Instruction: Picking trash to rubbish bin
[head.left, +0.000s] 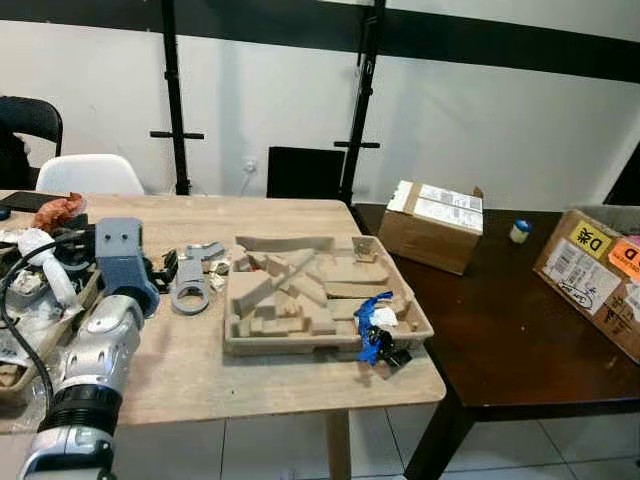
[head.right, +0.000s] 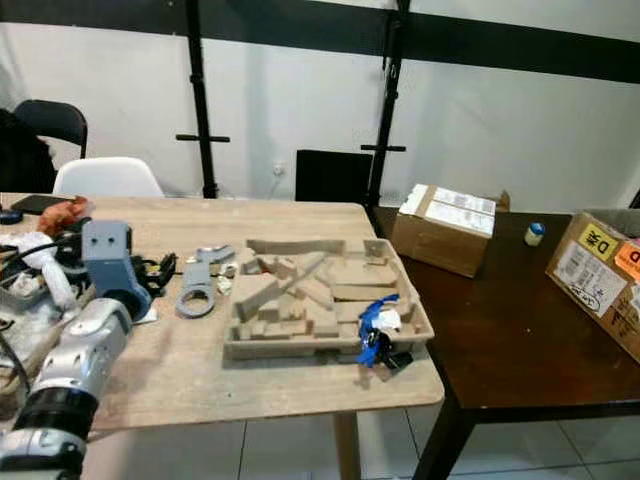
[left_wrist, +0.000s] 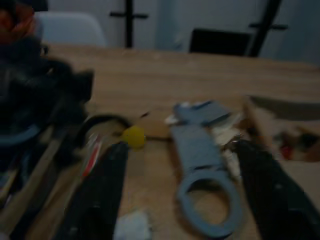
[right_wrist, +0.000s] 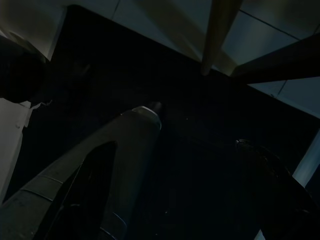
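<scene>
Left to right across the light wooden table (head.left: 200, 345). At the far left edge lies a heap of clutter: crumpled white wrapping (head.left: 45, 262), black cables and an orange-red scrap (head.left: 58, 208); this is probably the trash the task means, though no rubbish bin is to be made out. The left gripper (left_wrist: 182, 187), carried on the raised silver left arm (head.left: 95, 360), hovers low over the table beside this heap. Its two long black fingers (left_wrist: 100, 200) are spread wide, holding nothing. Between them, in the left wrist view, lie a flat grey plastic bracket with a ring end (left_wrist: 202, 175) and, nearer one finger, a small yellow ball (left_wrist: 133, 136); a white scrap (left_wrist: 131, 226) lies close under the wrist. At the table's middle sits a tan moulded-pulp tray (head.left: 325, 295) of cardboard pieces, with a blue-and-white wrapper (head.left: 376, 322) at its right front corner. On the adjoining dark brown table (head.left: 500, 320) stand a brown cardboard box (head.left: 432, 225) and a second labelled box (head.left: 592, 275).

The step in hand appears to be choosing and approaching a piece. To do it well, centre one small, loose item between the fingers, descend until the tips nearly touch the wood, and close without catching the cables. The right gripper (right_wrist: 190, 150) hangs idle below in shadow, its fingers apart.
</scene>
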